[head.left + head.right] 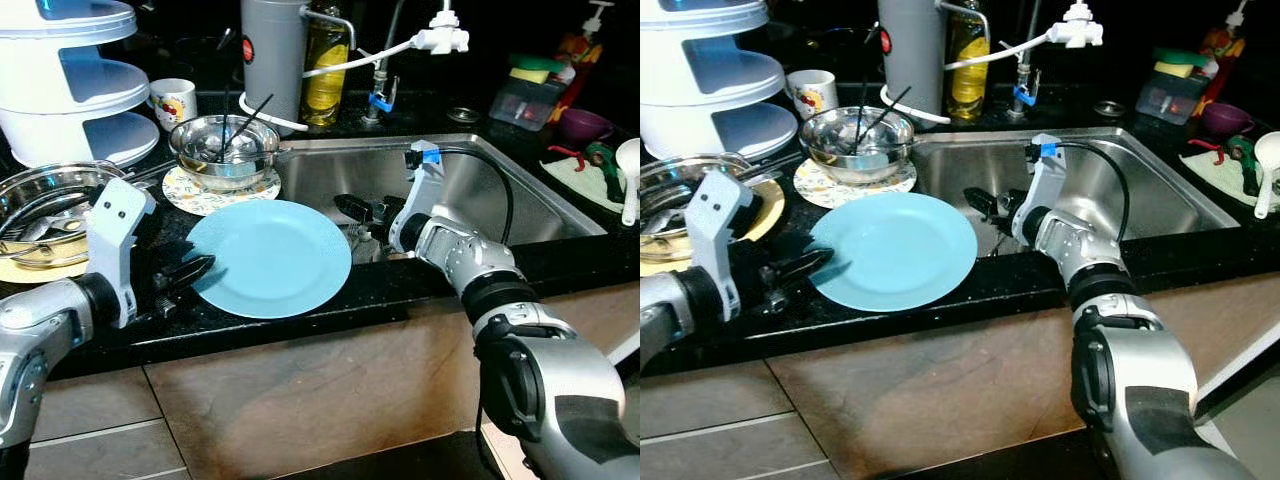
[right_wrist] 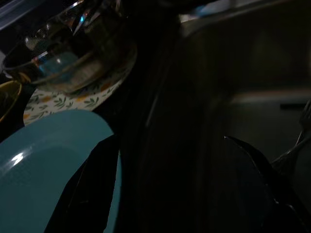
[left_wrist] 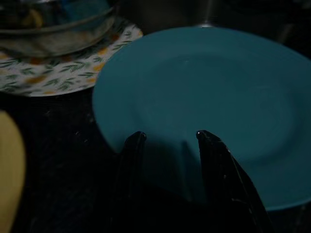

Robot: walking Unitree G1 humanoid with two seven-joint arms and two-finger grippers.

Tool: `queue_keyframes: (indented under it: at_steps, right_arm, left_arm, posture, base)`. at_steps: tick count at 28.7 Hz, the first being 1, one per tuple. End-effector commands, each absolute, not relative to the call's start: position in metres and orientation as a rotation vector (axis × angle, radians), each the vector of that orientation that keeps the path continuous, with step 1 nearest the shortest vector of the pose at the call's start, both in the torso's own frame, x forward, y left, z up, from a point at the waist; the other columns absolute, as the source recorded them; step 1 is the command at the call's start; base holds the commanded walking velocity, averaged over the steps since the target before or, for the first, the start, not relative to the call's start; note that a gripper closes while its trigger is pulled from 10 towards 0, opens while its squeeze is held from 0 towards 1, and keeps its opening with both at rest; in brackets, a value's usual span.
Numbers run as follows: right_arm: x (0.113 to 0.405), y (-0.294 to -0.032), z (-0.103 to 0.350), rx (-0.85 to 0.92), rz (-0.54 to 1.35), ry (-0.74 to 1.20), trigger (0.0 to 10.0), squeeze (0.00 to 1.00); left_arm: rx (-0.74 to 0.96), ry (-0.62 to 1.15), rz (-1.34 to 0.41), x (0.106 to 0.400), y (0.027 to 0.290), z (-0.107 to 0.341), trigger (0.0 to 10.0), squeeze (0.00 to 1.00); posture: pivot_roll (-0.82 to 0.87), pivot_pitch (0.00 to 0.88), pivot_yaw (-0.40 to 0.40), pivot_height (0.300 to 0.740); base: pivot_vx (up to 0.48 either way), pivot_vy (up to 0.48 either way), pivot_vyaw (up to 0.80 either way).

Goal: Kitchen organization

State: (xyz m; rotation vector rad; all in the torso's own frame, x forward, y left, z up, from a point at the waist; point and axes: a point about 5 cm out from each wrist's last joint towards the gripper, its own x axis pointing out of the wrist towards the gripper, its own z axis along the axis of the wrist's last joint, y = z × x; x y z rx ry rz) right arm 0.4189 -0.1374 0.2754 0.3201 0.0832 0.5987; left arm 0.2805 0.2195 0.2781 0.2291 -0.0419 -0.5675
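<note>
Nearest, on the black counter [image 1: 400,285], lies the blue plate [image 1: 268,256], its far edge overhanging the sink [image 1: 520,200]. Left gripper [image 1: 185,275] rests at the plate's left rim, fingers parted. Right gripper [image 1: 362,210] hangs open over the sink, just beside the plate. Beyond the plate, a steel bowl [image 1: 222,150] sits on a patterned plate [image 1: 200,197].

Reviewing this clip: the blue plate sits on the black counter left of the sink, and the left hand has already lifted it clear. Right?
Not quite. The blue plate lies flat on the counter left of the sink; the left hand is open at its rim, not lifting it. The left eye view shows this.
</note>
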Motion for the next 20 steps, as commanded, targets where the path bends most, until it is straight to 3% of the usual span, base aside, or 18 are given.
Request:
queue_keyframes:
  at_steps: [1,8,20]
  right_arm:
    - [0.416,-0.136,0.266,0.295,0.635,0.124,10.0,0.0]
    - [0.413,-0.124,0.255,0.367,0.699,0.237,10.0,0.0]
    - [0.408,-0.105,0.264,0.461,0.816,0.279,10.0,0.0]
  left_arm:
    - [0.244,-0.027,-0.572,0.276,0.222,0.278,10.0,0.0]
    - [0.248,-0.036,-0.536,0.273,0.234,0.285,10.0,0.0]
    - [0.22,-0.03,-0.544,0.276,0.225,0.276,10.0,0.0]
  posture:
    - [0.03,0.142,-0.096,0.74]
    - [0.03,0.148,-0.098,0.74]
    - [0.02,0.153,-0.107,0.74]
  base:
    - [0.0,0.0,0.0]
    - [0.0,0.0,0.0]
    - [0.0,0.0,0.0]
